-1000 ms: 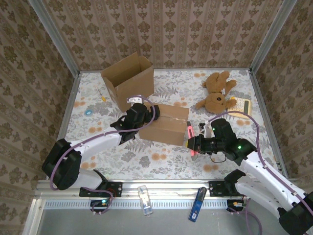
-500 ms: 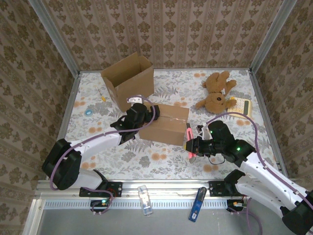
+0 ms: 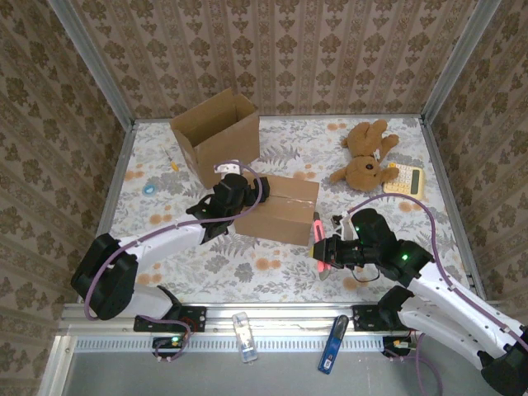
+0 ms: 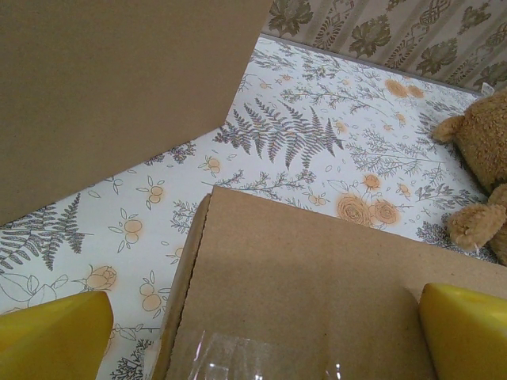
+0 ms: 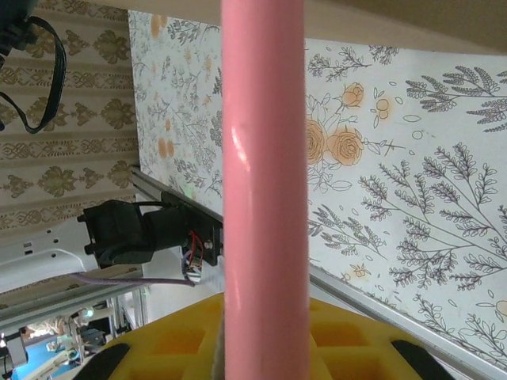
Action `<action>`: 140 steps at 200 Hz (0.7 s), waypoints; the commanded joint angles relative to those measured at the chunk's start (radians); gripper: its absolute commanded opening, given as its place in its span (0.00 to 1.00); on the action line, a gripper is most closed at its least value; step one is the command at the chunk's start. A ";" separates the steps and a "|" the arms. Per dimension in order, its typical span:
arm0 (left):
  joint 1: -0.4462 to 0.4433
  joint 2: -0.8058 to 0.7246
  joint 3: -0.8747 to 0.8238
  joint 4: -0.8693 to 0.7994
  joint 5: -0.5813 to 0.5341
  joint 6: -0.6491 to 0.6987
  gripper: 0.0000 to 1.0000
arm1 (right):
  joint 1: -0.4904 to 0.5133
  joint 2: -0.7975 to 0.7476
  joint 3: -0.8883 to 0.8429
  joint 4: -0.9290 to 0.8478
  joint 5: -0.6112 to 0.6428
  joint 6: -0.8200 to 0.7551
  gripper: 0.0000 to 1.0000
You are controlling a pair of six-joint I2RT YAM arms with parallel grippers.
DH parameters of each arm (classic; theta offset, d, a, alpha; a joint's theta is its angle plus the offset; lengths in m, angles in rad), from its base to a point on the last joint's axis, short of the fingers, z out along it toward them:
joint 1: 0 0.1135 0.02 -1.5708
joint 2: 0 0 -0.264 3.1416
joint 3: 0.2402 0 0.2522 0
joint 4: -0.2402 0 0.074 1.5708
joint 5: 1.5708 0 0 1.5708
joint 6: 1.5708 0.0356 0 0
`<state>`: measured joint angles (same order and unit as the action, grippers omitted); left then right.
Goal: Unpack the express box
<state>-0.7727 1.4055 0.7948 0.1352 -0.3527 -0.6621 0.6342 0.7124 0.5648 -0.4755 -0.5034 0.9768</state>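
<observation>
The left gripper (image 3: 234,193) hangs over the left end of the sealed express box (image 3: 280,213), jaws spread wide and gripping nothing. In its wrist view one yellow fingertip (image 4: 51,336) sits off the box's left edge above the flowered bench (image 4: 317,134), and the other shows over the cardboard top. A strip of clear tape (image 4: 238,360) runs along the lid between them. Just behind this gripper stands a second carton, an open box (image 3: 216,132) standing upright, its brown wall close above the fingers. Far to the gripper's right lies a teddy bear (image 3: 367,153), and a yellow calculator (image 3: 405,178) touches the bear's far side.

The right gripper (image 3: 323,249) is closed on a slim pink tool (image 3: 317,227), which stands out ahead of its fingers. The tool's upper end is just beside the right end of the express box; I cannot tell whether it touches. In the right wrist view the pink shaft crosses the middle of the picture over the yellow finger pad (image 5: 341,340), with the box's cardboard edge across the top beyond it.

Well in front of both grippers, on the bench's metal front rail, lie a clear bottle (image 3: 241,334) and a blue object (image 3: 332,343).
</observation>
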 commanded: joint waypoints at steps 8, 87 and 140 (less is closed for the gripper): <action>0.001 0.104 -0.071 -0.230 0.020 -0.007 0.98 | 0.032 -0.025 -0.019 -0.012 -0.048 0.014 0.00; 0.008 0.038 0.106 -0.310 0.048 0.171 1.00 | 0.026 -0.082 0.194 -0.449 0.344 -0.098 0.00; 0.026 0.038 0.421 -0.499 0.076 0.362 1.00 | 0.054 -0.030 0.189 -0.473 0.494 -0.076 0.00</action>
<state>-0.7574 1.4441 1.0939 -0.2180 -0.3038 -0.4385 0.6605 0.6514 0.7586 -0.9077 -0.1352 0.8925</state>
